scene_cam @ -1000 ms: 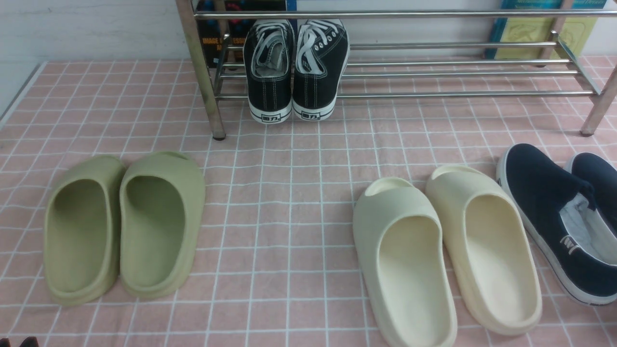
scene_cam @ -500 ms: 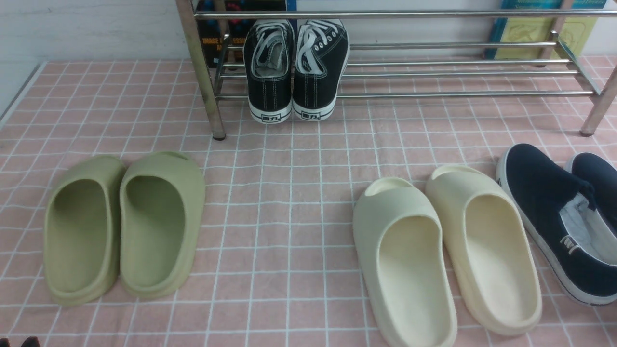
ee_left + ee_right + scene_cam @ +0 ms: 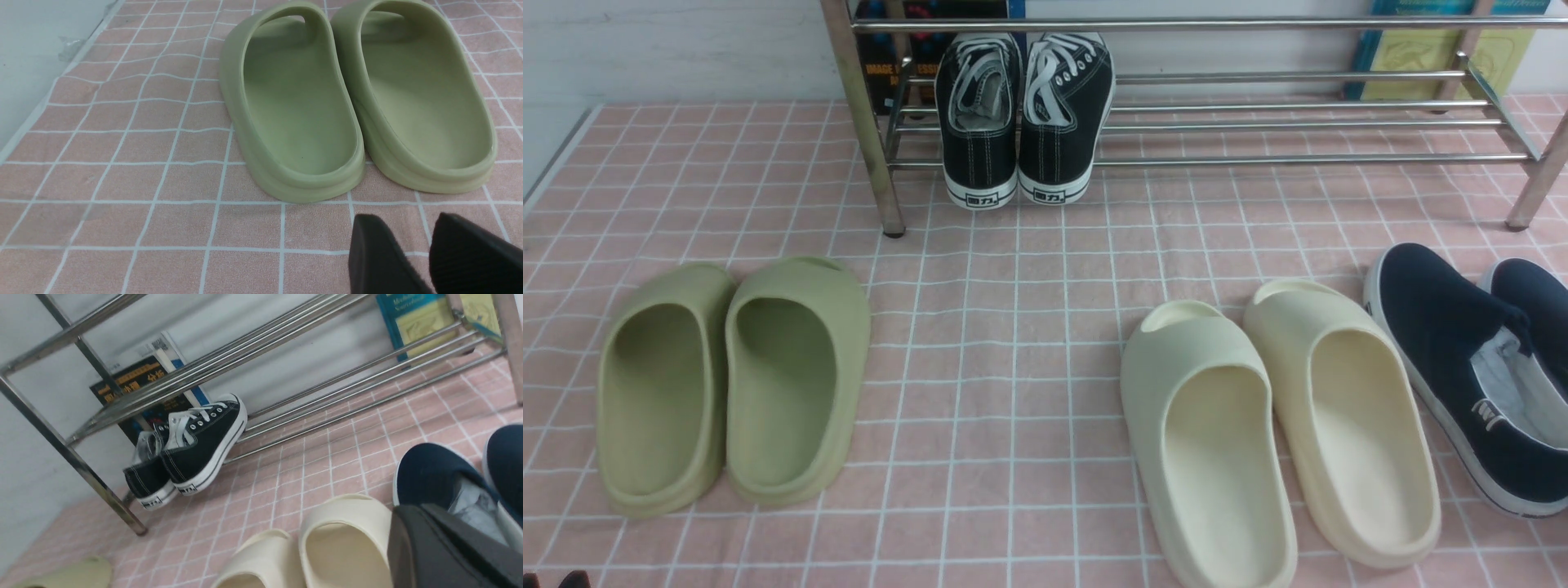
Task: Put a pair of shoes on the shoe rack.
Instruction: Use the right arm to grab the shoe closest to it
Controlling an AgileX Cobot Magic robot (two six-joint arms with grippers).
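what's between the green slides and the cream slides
Only bare pink tiled floor lies between the green slides and the cream slides, seen in the front view.

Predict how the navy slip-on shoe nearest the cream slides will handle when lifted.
The navy slip-on shoe probably has a soft upper that gives when pinched, being canvas-like and unlaced. Its thick white rubber sole looks stiffer and grippy, so it likely won't roll.
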